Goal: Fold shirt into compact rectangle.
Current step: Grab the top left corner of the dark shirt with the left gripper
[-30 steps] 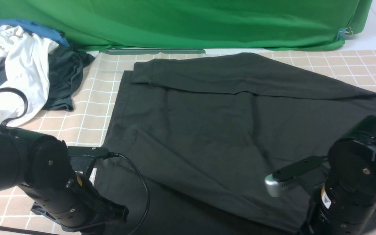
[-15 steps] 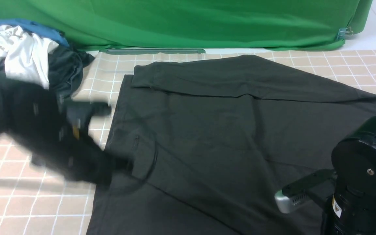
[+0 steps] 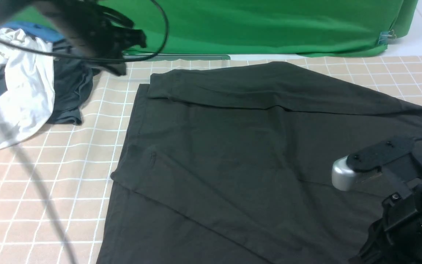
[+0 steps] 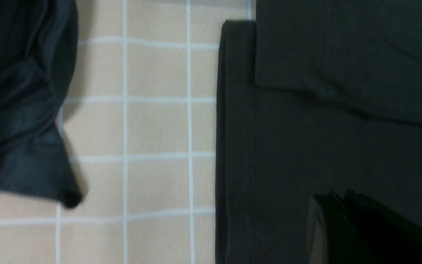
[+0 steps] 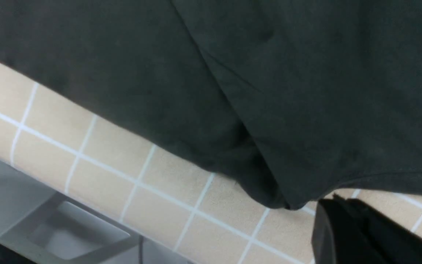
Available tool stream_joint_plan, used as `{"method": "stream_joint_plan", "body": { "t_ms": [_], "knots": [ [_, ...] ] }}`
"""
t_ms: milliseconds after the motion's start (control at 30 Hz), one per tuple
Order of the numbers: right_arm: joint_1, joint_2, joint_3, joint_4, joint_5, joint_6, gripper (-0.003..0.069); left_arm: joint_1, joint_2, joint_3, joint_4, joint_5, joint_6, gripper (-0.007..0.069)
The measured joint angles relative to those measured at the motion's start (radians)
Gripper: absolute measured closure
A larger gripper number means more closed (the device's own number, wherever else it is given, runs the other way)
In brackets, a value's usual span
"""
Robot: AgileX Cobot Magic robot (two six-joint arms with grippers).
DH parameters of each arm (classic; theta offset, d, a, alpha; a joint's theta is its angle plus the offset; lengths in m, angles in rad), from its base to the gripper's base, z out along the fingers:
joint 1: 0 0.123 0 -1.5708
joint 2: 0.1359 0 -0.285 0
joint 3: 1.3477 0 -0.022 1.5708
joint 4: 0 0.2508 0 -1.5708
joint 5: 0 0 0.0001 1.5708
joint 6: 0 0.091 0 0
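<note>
Checked table (image 3: 42,190) is carrying the half-folded shirt (image 3: 255,154); right claw (image 5: 343,231) is hovering pressed together, left claw (image 4: 339,227) I cannot tell, and next fold is needing hem grips.

One shirt (image 3: 251,154), one clothes pile (image 3: 24,88)

My left claw (image 4: 335,209) hangs above the shirt (image 3: 255,154) near its far left corner; the heap of clothes (image 3: 24,84) lies to its left. My right claw (image 5: 332,220) sits over the shirt, close to its near right corner.
</note>
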Motion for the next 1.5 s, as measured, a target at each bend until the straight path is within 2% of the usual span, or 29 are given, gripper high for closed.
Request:
{"method": "stream_joint_plan", "body": {
  "t_ms": [133,300,433,567,967,1033,1133,1167,1200,1267,1500],
  "knots": [
    [0.000,-0.001,0.000,0.000,-0.017,0.000,0.0620,0.000,0.179,-0.155,0.011,-0.011,0.018,0.0452],
    [0.000,-0.001,0.000,0.000,-0.029,-0.001,0.0620,0.000,0.324,-0.242,0.022,-0.073,0.051,0.0302],
    [0.000,-0.001,0.000,0.000,-0.037,-0.001,0.0620,0.000,0.370,-0.254,0.020,-0.135,0.094,0.0244],
    [0.000,-0.001,0.000,0.000,-0.047,-0.001,0.0620,0.000,0.381,-0.256,-0.009,-0.161,0.143,0.0241],
    [0.000,-0.001,0.000,0.000,-0.059,-0.002,0.0620,0.000,0.411,-0.270,-0.092,-0.182,0.249,0.0252],
    [0.000,-0.001,0.000,0.000,-0.059,-0.002,0.0620,0.000,0.411,-0.270,-0.094,-0.182,0.263,0.0293],
    [0.000,-0.001,0.000,0.000,-0.059,-0.002,0.0620,0.000,0.413,-0.271,-0.103,-0.177,0.315,0.0424],
    [0.000,-0.001,0.000,0.000,-0.059,-0.002,0.0620,0.000,0.413,-0.271,-0.103,-0.176,0.319,0.0435],
    [0.000,-0.001,0.000,0.000,-0.060,-0.002,0.0620,0.000,0.413,-0.272,-0.115,-0.171,0.336,0.0513],
    [0.000,-0.001,0.000,0.000,-0.061,-0.002,0.0620,0.000,0.413,-0.273,-0.117,-0.164,0.353,0.0574],
    [0.000,-0.001,0.000,0.000,-0.062,-0.002,0.0620,0.000,0.351,-0.269,-0.108,-0.055,0.349,0.0574]
  ]
}}
